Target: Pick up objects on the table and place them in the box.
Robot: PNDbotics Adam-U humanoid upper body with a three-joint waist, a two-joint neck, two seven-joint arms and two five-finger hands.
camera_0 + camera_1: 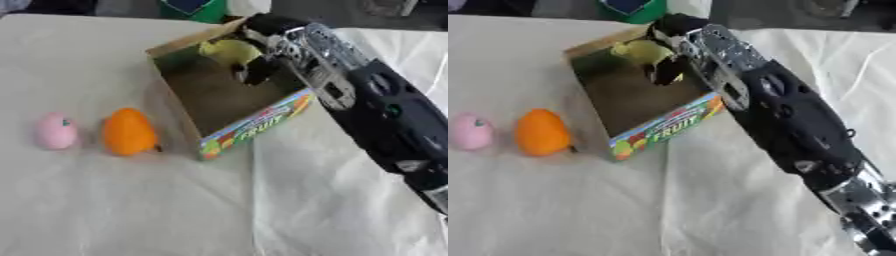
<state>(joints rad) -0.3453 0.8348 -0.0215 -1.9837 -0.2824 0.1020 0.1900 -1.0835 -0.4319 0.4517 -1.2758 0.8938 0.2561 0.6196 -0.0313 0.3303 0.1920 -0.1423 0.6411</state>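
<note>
Nearest, a wrinkled pale cloth covers the table (pixel 131 210), bare across the whole lower part of both views. Farther in, at the left, 2 toy fruits lie on the cloth side by side: a pink one (pixel 57 131) with a small green mark on top, and an orange one (pixel 129 132) to its right, close to it but apart. The orange fruit lies just beside the left wall of the box (pixel 254 122). This is an open cardboard carton, set at an angle to the table edge, its near wall printed with coloured fruit pictures and the word FRUIT. Its brown floor shows bare in the near half. From the lower right the right arm (pixel 798 125), black with silver joints, crosses the cloth and reaches over the box's right wall. At the far end of the box the right hand (pixel 262 55) is inside the opening, dark fingers curled round a yellow-green object (pixel 229 51), which sits near the far corner; whether it touches the floor cannot be told. Beyond the table edge stands a green object (pixel 194 9).
</note>
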